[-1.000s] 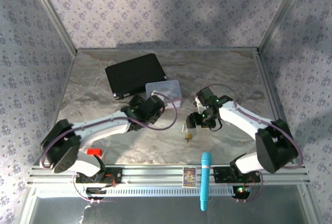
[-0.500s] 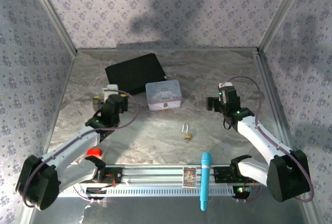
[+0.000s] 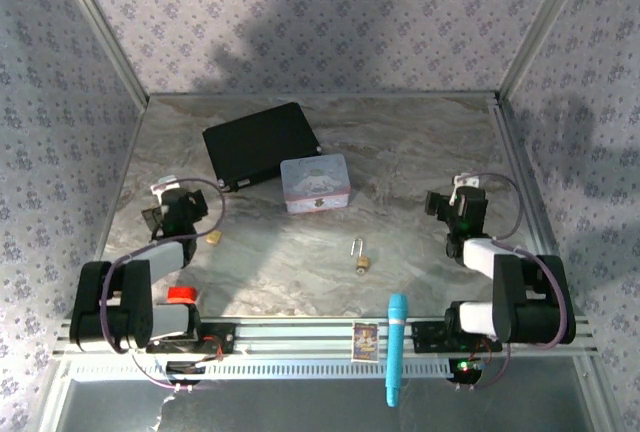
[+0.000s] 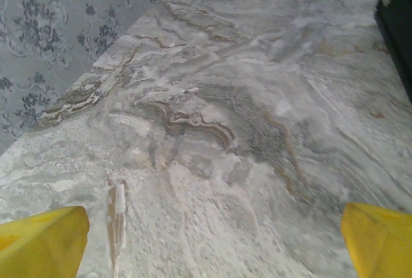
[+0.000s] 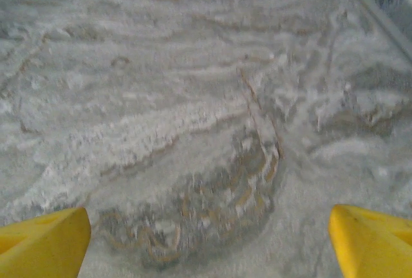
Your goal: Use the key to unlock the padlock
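1. A blue tube (image 3: pixel 397 347) lies across the metal rail (image 3: pixel 300 334) at the near edge. A small card (image 3: pixel 365 341) sits just to its left.
2. A small red thing (image 3: pixel 180 294) sits by the base of the left arm.
3. The padlock (image 3: pixel 361 258) lies flat on the gray desk (image 3: pixel 300 272), near the middle and a bit to the right. Its gold body points to the near edge and its thin silver loop points away. Nothing touches it.
4. The key is too small to make out.
5. A little yellow block (image 3: pixel 214 238) lies on the left side, just beside the left arm.
6. The left end effector (image 3: pixel 172 207) is at the left side, well apart from the padlock. Its yellow fingers (image 4: pixel 42 242) stand wide apart with bare desk between them. It holds nothing.
7. The right end effector (image 3: pixel 465 204) is at the right side, also well apart from the padlock. Its yellow fingers (image 5: pixel 45 239) are spread wide too, and it holds nothing.
8. A pale tin (image 3: pixel 315 183) sits farther back, past the padlock.
9. A black box (image 3: pixel 262 142) lies flat just behind the tin, to its left.
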`<control>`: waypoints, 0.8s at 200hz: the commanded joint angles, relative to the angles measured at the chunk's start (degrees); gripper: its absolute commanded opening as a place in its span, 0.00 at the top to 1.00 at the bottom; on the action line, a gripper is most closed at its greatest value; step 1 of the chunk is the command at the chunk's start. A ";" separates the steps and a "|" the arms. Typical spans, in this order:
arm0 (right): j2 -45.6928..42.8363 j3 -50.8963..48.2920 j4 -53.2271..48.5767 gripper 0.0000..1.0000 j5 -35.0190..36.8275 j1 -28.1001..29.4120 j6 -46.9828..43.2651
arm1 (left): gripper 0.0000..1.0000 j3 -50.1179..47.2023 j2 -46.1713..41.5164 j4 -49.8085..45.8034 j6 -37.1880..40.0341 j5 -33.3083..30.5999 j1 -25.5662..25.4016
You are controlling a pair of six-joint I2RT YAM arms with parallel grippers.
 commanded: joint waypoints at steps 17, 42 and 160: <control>10.81 -0.96 21.86 0.04 -1.75 0.47 -3.23 | 0.00 2.96 2.62 9.47 2.78 14.71 2.02; 11.24 3.82 13.26 0.01 -2.90 0.34 -3.62 | 0.00 -1.53 8.25 24.94 3.86 13.70 2.11; 11.18 4.48 11.77 0.01 -5.21 -0.06 -4.01 | 0.00 4.75 13.99 18.40 9.31 16.85 -1.22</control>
